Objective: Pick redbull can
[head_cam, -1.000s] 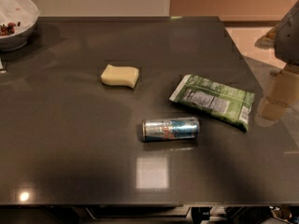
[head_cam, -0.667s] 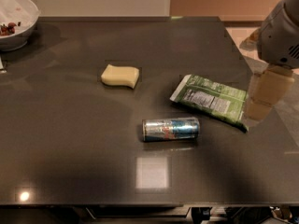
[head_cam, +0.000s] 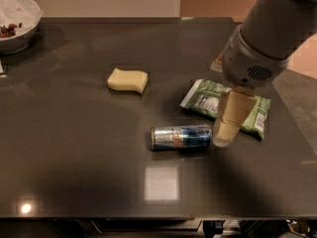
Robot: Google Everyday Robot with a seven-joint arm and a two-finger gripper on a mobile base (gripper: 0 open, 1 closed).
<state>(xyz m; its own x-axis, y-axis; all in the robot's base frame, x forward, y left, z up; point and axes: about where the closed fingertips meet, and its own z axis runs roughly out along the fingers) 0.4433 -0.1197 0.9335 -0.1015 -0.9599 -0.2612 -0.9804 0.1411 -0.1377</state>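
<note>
The redbull can point(head_cam: 181, 137) lies left-right, gripper point(head_cam: 225, 135) beside its right end.

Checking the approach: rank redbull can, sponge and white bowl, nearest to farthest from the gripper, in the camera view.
1. redbull can, lying just left of the gripper.
2. sponge, mid-table, farther left.
3. white bowl, far left corner.

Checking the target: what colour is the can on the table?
Silver and blue redbull can, in the camera view; gripper beside it.
</note>
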